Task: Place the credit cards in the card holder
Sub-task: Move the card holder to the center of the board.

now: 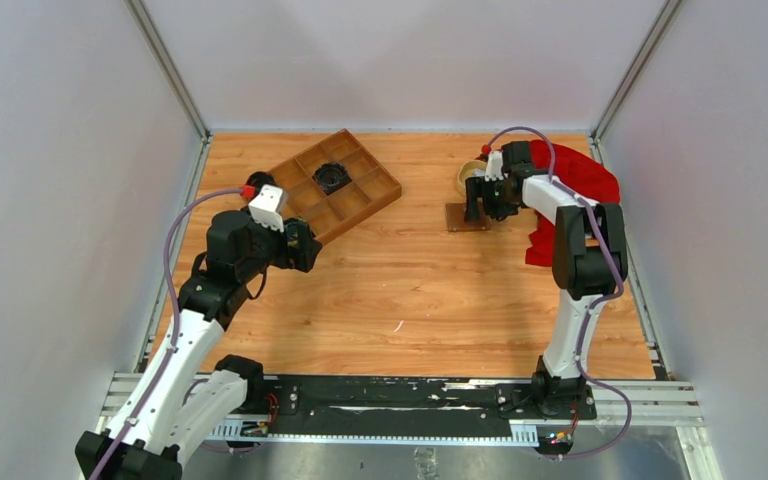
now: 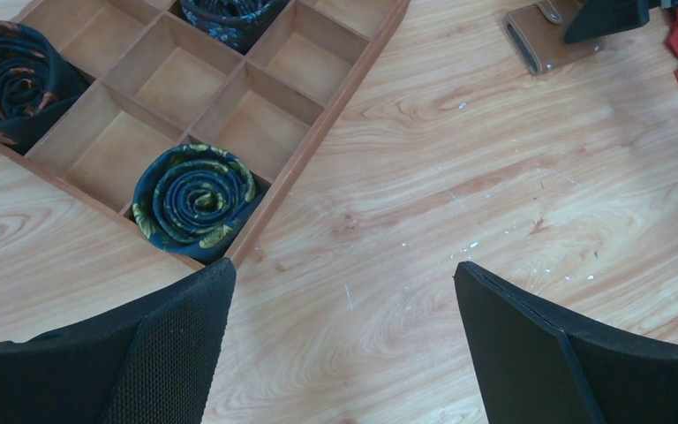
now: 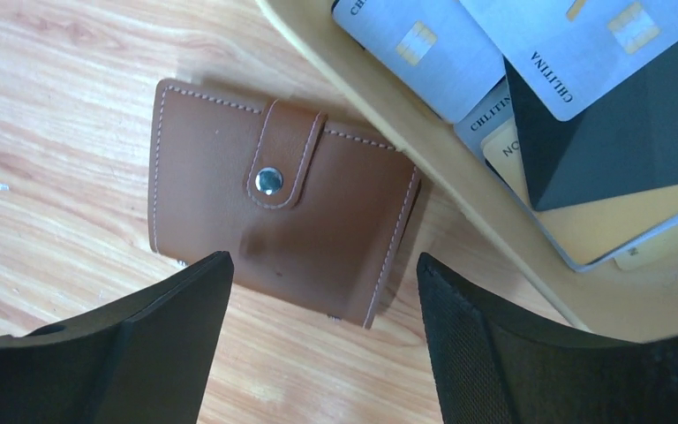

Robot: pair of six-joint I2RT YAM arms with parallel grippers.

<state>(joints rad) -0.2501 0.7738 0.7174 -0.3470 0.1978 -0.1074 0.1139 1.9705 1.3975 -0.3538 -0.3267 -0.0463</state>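
1. The card holder [image 3: 278, 225]: brown, snapped shut, flat on the bench [image 3: 53, 88], one edge just beside the yellow dish [image 3: 380, 124]. While it is shut, no card can go in.
2. The credit cards [image 3: 406, 40]: several, overlapping in that dish, gathered close to the holder.
3. My right pincer [image 3: 318, 274]: jaws apart, nothing held, poised over the holder's near edge, I judge to seize it.
4. My left pincer [image 2: 344, 274]: wide open, empty, well apart by the wooden tray [image 2: 318, 132] of rolled ties [image 2: 196, 196], out of the way.

Card holder [image 3: 203, 185] is brown, credit cards [image 3: 424, 62] grey and black, dish [image 3: 463, 199] yellow.
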